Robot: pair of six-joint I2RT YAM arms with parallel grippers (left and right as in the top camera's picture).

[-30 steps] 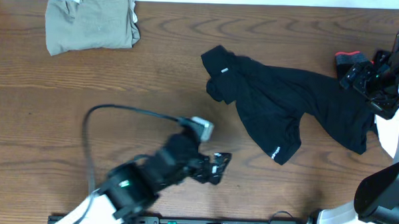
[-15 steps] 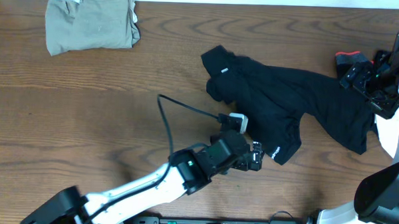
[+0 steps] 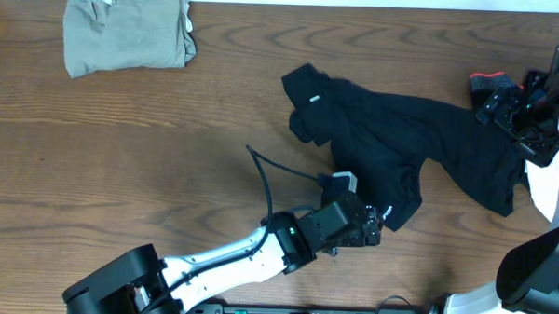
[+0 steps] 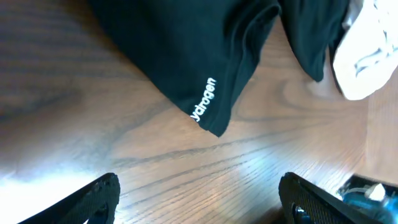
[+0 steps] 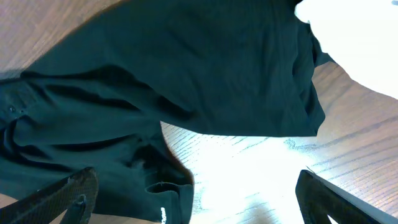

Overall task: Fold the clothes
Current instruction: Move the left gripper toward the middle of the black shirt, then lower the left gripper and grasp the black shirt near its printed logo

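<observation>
Near the front edge of the table (image 3: 121, 170), just short of the dark cloth: left gripper (image 3: 374, 226), fingers (image 4: 99, 196) spread wide with nothing between them. Hovers low over bare wood. Shows only two dark tips at the bottom of its own wrist view, the rest cut off by the frame. Faces the nearest corner of the black garment (image 3: 401, 143), apart from it. Reads white lettering (image 4: 202, 99) along that hem, sharp enough for only part of a word. Trails a black cable (image 3: 265, 175) in a loop back over the wood.

At the far right edge, right gripper (image 3: 509, 111), likewise parted wide and empty, fingers (image 5: 71, 190) clipped by the lower corners of its wrist view. Hangs above the right end of the garment, with glare washing out the wood beneath.

Across the middle and right of the table, the garment itself: unfolded, rumpled, bunched at its upper-left end, right end partly hidden under the right arm.

Behind that arm, a dark item with a red edge (image 3: 492, 83), mostly hidden, possibly more clothing.

In the far left corner, a grey fabric bin, its top cut off by the frame.
</observation>
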